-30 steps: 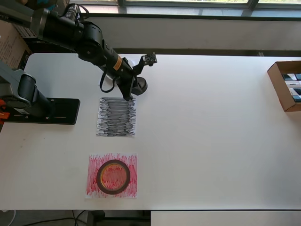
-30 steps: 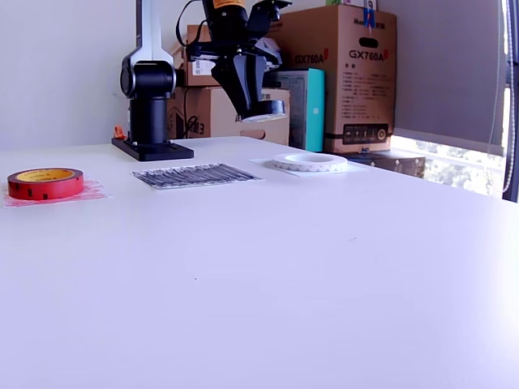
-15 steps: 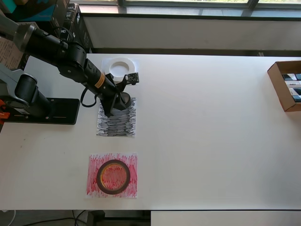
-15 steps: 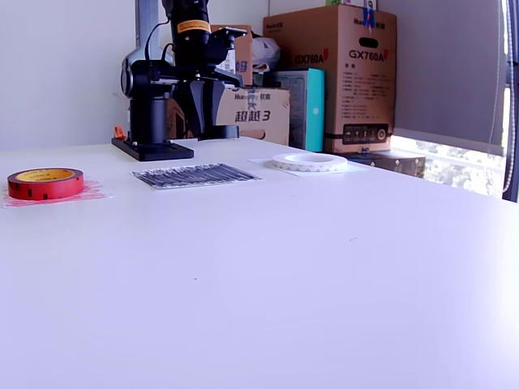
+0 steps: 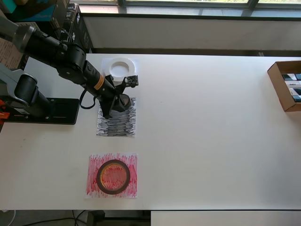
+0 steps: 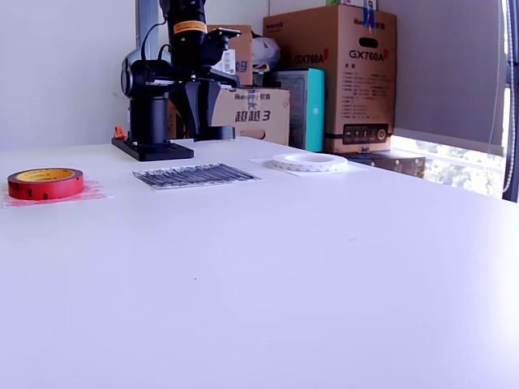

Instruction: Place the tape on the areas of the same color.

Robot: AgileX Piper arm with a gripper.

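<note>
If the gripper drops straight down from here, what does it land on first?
Most likely the black-scribbled sheet. The gripper, shut on a black tape roll, hangs over that sheet's far end with nothing between them, though exact depth is hard to judge.

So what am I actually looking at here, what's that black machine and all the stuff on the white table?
These are two pictures of the same moment. One camera looks straight down; the other stands at table height off to the side.

The black machine is a robot arm bolted to a base on the white table. Its tip is a gripper that holds a black tape roll just above a sheet scribbled black.

A red tape roll lies on a red-scribbled sheet. A white roll lies on a plain white sheet. Each tape goes on its matching colour.

At the overhead view's right edge sits an open cardboard box.
</note>
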